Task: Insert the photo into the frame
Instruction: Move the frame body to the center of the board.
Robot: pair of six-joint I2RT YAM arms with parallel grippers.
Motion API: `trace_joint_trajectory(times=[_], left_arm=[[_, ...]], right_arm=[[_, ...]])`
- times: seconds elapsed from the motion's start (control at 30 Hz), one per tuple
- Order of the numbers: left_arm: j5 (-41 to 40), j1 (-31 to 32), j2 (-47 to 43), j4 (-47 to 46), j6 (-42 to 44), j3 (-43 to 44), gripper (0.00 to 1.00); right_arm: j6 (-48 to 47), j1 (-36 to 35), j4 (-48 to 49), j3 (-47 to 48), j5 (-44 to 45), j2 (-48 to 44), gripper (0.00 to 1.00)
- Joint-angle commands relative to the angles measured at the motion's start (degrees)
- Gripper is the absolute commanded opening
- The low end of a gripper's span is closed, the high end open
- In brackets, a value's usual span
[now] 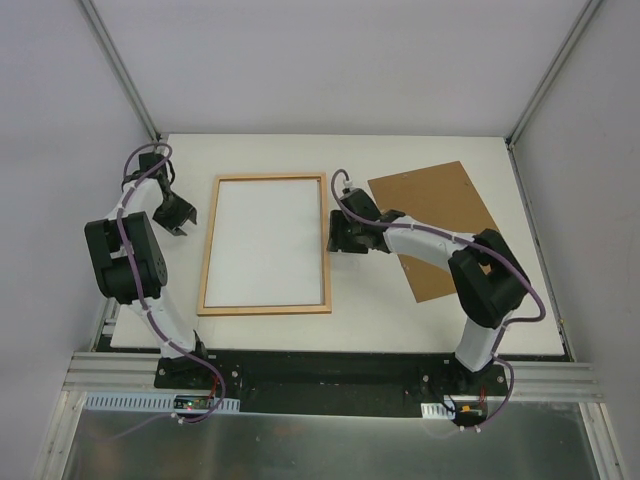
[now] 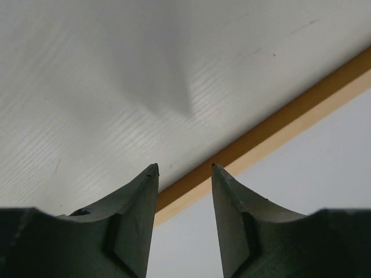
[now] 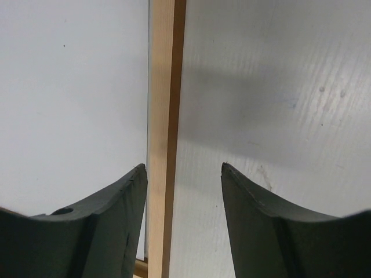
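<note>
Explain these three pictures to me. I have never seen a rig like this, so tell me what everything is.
The wide picture looks down from above on two robot arms, the left arm and the right arm, bolted at the near edge of a white table. The other two pictures come from cameras on their wrists; the dark prongs are each arm's own fingers. On the table lie a wooden frame with the photo inside it, plain white side up, and a brown board to its right. The left end effector and the right end effector each stand open by a side rail of the frame. Nothing is held.
</note>
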State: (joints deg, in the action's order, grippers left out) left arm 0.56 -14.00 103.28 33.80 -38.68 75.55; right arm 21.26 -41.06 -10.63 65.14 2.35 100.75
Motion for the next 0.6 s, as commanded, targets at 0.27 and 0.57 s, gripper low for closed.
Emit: trace_joint_trajectory(times=[0.27,0.57], left_arm=[[-3.81,-0.15,6.49,2.24,-2.1,-0.66,0.25],[-3.98,0.99,6.75,1.79,-2.46,-2.6,0.21]], right_arm=[[-4.03,-1.83,-6.24,10.96,3.01,9.11,0.55],[-4.12,-3.77,-9.14,13.96,6.26,12.01,0.37]])
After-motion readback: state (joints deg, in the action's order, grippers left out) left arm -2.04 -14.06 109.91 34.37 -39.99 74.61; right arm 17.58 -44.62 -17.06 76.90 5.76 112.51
